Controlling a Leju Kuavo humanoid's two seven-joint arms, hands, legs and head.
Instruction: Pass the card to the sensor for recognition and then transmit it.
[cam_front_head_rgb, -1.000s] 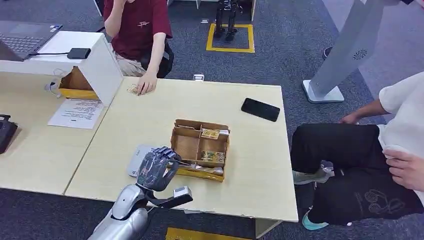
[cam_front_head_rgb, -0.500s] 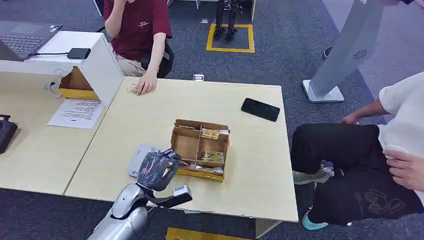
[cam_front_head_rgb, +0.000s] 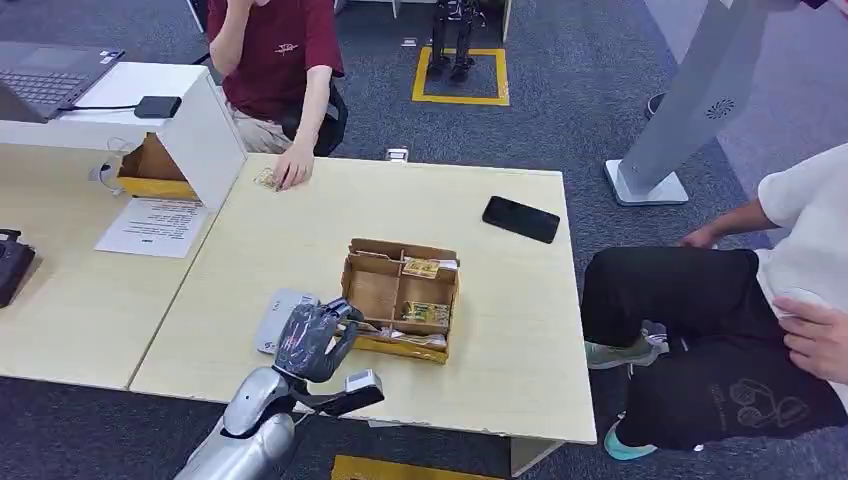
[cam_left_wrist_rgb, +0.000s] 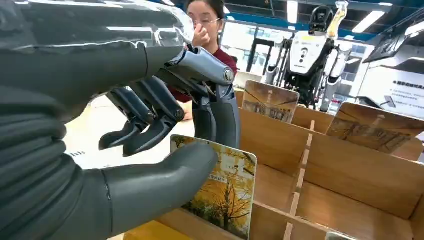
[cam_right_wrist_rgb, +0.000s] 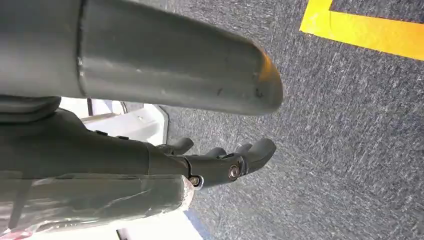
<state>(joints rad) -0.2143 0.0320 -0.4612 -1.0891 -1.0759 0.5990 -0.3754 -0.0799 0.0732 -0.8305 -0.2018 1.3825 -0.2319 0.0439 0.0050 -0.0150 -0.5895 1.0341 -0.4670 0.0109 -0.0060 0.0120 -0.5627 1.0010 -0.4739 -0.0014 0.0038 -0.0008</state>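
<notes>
Head view: left hand at the box, card in grasp

Sensor (cam_front_head_rgb: 277, 318) lies just left of left hand (cam_front_head_rgb: 312, 340), which pinches card (cam_left_wrist_rgb: 222, 186) over wooden box (cam_front_head_rgb: 400, 297) on bench (cam_front_head_rgb: 500, 330). Advice: lift straight up, clearing dividers. Right hand (cam_right_wrist_rgb: 220, 160) hangs empty, fingers loosely curled. Phone (cam_front_head_rgb: 521, 218) well apart.

My left hand (cam_front_head_rgb: 315, 340) is dark grey, its card (cam_left_wrist_rgb: 225, 192) printed with golden autumn trees. At twelve o'clock sits the brown cardboard box (cam_front_head_rgb: 375, 290) on the pale wood table (cam_front_head_rgb: 500, 350); a black phone (cam_front_head_rgb: 520, 219) at two o'clock.
</notes>
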